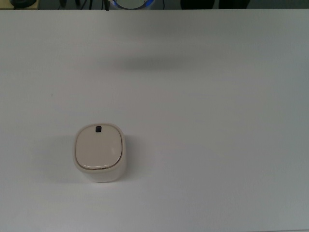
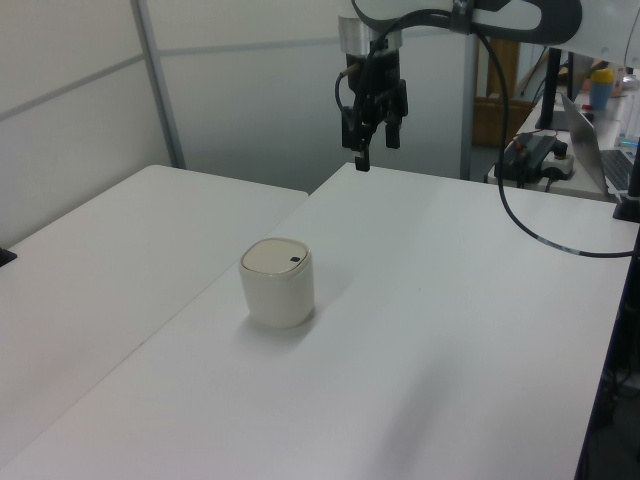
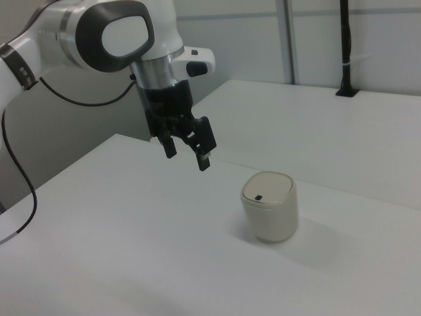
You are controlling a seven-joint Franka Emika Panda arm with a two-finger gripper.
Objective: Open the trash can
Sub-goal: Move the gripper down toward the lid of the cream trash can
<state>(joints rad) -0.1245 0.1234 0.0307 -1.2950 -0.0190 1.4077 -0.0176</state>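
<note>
The trash can (image 1: 99, 152) is a small cream-white bin with a beige lid lying shut and a small black button (image 1: 98, 129) at the lid's edge. It stands upright on the white table (image 1: 217, 145), toward the top view's lower left. The left view shows the trash can (image 2: 277, 282) near the middle, and the right view shows the trash can (image 3: 270, 205) right of centre. My gripper (image 2: 375, 150) hangs open and empty high above the table, well apart from the bin. In the right view my gripper (image 3: 187, 157) is up and left of the bin. The top view shows only its shadow.
A second white table (image 2: 120, 240) adjoins on the left view's left. A laptop (image 2: 600, 150), a cable (image 2: 530, 225) and clutter sit at the left view's far right. A black post (image 3: 346, 49) stands at the right view's far edge.
</note>
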